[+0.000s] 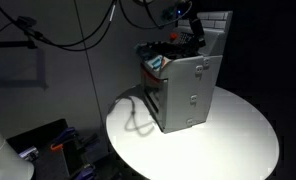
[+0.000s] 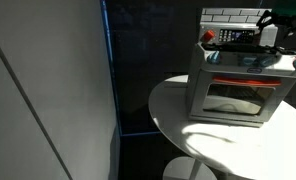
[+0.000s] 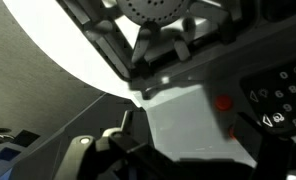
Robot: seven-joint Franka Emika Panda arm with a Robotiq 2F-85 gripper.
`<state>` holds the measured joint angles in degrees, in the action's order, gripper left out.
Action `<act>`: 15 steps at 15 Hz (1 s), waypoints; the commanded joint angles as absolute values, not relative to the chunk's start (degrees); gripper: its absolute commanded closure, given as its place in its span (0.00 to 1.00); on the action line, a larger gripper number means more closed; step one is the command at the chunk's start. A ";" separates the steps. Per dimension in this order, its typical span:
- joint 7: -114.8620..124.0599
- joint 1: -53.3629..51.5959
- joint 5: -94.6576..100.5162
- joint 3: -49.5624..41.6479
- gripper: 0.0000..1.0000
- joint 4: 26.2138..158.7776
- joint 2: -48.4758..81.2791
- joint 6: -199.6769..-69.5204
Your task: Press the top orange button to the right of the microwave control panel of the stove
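The fingers (image 1: pixel 193 35) hang over the stove (image 1: pixel 186 88), wide apart. It stands off-centre on the round white bench (image 1: pixel 238 135), toward one edge. The wrist view shows two orange buttons (image 3: pixel 224 102) beside its dark control panel (image 3: pixel 278 100)

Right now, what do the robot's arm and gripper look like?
The arm looks dark, almost black, with a small blue light glowing on it. The gripper is black and blocky. I can't see any markings on it.
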<state>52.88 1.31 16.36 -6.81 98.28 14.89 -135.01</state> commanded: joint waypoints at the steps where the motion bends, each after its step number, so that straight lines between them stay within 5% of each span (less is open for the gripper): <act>1: 54.27 0.53 16.28 -7.98 0.00 95.31 16.73 -134.90; 15: 50.01 0.93 12.48 -6.73 0.00 99.31 11.18 -128.33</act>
<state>52.48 0.79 14.90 -6.99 98.29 13.31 -130.82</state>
